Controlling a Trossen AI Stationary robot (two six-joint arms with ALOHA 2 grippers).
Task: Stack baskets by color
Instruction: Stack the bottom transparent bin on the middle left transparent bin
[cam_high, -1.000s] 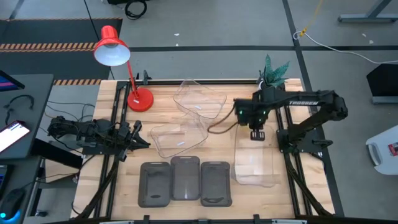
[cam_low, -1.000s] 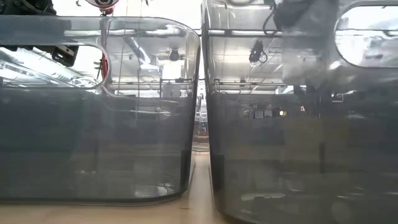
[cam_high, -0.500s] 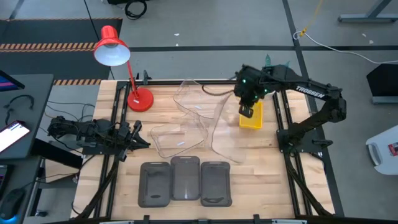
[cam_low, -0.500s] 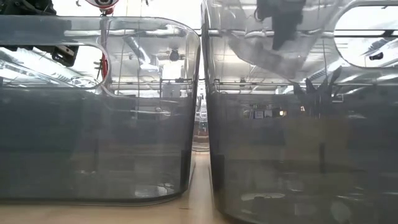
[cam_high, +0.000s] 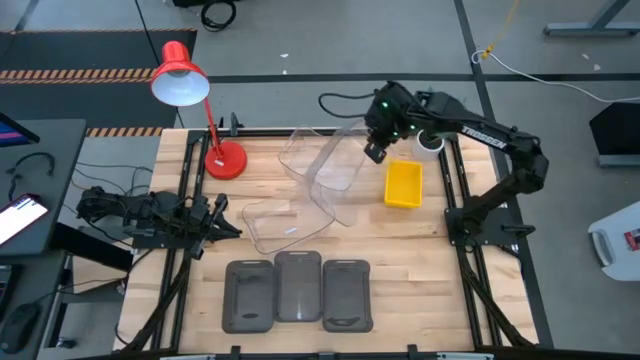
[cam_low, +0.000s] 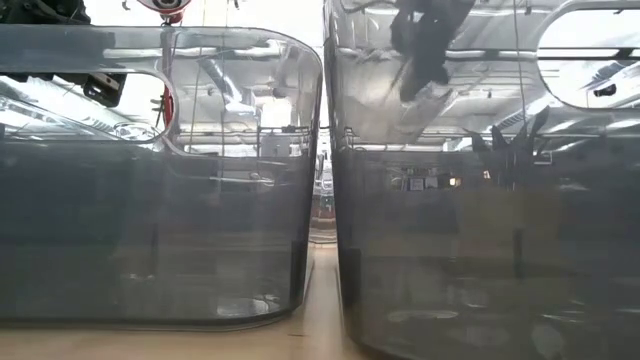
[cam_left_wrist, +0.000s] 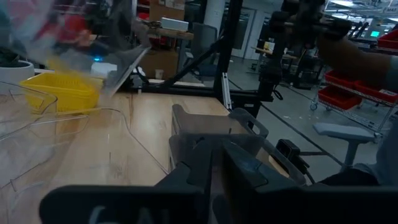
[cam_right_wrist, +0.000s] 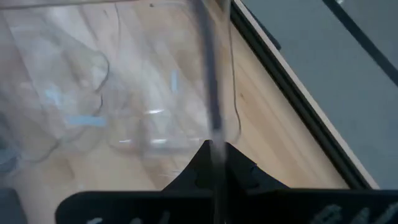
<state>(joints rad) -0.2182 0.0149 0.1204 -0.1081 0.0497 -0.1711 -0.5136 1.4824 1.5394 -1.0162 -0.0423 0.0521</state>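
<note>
High view: right pincer (cam_high: 374, 152) grips raised clear basket (cam_high: 335, 170); yellow basket (cam_high: 403, 185) empty.

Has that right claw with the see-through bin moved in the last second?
Yes. The right claw, shut on the clear bin, has swung from near the table's right side toward the far edge and leftward, closer to the red lamp, uncovering the yellow basket.

White lettering on the right arm (cam_high: 490, 137) seems to read "TROSSEN"; nothing else is legible.

two dark grey baskets (cam_low: 160, 200) (cam_low: 490, 220) side by side fill the view; narrow gap between.
</note>
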